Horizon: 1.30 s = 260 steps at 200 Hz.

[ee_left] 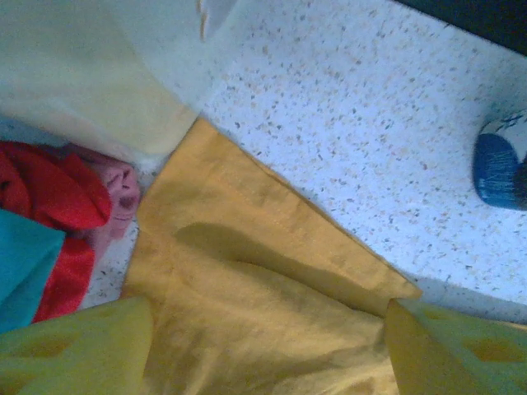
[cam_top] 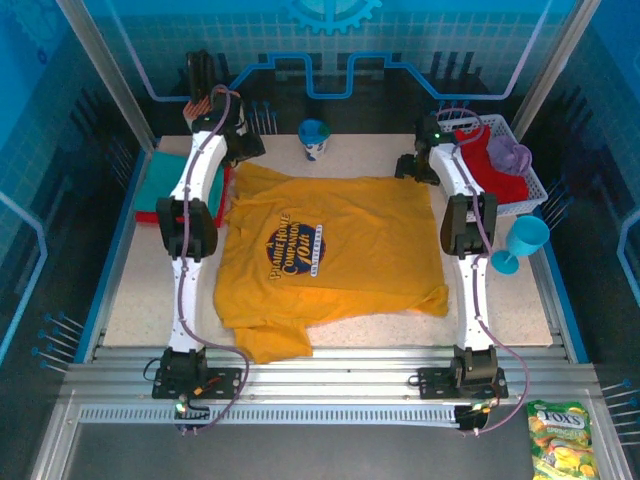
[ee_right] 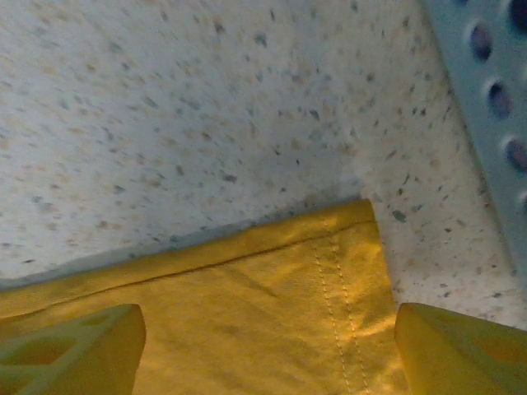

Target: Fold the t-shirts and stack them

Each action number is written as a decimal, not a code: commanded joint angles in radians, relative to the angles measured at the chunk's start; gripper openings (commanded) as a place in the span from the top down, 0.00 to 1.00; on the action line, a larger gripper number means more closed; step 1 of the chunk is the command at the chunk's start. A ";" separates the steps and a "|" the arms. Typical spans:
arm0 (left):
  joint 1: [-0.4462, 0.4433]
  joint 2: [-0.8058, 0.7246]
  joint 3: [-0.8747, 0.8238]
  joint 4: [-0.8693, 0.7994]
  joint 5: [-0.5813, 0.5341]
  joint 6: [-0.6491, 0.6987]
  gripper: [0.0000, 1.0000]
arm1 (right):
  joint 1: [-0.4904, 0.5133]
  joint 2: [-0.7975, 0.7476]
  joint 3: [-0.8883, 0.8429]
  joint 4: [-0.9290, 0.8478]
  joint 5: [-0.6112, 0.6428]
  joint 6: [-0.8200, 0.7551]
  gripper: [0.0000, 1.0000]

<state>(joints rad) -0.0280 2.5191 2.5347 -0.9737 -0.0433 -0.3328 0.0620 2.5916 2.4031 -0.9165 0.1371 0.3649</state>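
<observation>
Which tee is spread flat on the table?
The mustard-yellow cotton t-shirt with the dark blue chest print; the red tee and lavender tee sit bunched in the white mesh basket.

This is looking like a robotics lab cell rather than a home. Two robot arms, the left arm (cam_top: 190, 200) and the right arm (cam_top: 468, 225), are standing bolted to slotted aluminium rails (cam_top: 330, 375) at the near edge of a speckled surface (cam_top: 135, 290). Translucent blue panels (cam_top: 420, 45) in metal framing are enclosing the space, one bearing a gear emblem (cam_top: 335, 10), and cables (cam_top: 232, 385) are trailing from the arm bases.
</observation>
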 commanded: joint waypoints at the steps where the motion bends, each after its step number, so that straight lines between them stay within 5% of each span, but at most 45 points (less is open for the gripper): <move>1: 0.008 0.045 -0.031 0.034 0.019 0.008 0.26 | -0.021 0.031 0.039 -0.047 -0.025 0.023 0.23; 130: -0.010 0.216 0.134 -0.074 -0.126 0.031 0.34 | -0.009 0.092 0.085 -0.126 -0.101 0.016 0.64; 164: -0.006 0.216 0.136 -0.076 -0.117 0.018 0.71 | -0.005 0.079 0.083 -0.109 -0.096 0.024 0.81; 201: -0.007 0.199 0.131 -0.064 -0.086 0.002 1.00 | -0.008 0.027 0.060 -0.060 -0.070 0.026 0.99; 260: -0.007 0.044 0.055 0.037 -0.081 -0.003 1.00 | 0.006 -0.215 -0.201 0.228 0.015 -0.001 1.00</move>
<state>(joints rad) -0.0383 2.6976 2.6061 -0.9897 -0.1345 -0.3202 0.0563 2.5351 2.2925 -0.8467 0.1013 0.3771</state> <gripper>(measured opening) 0.054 0.064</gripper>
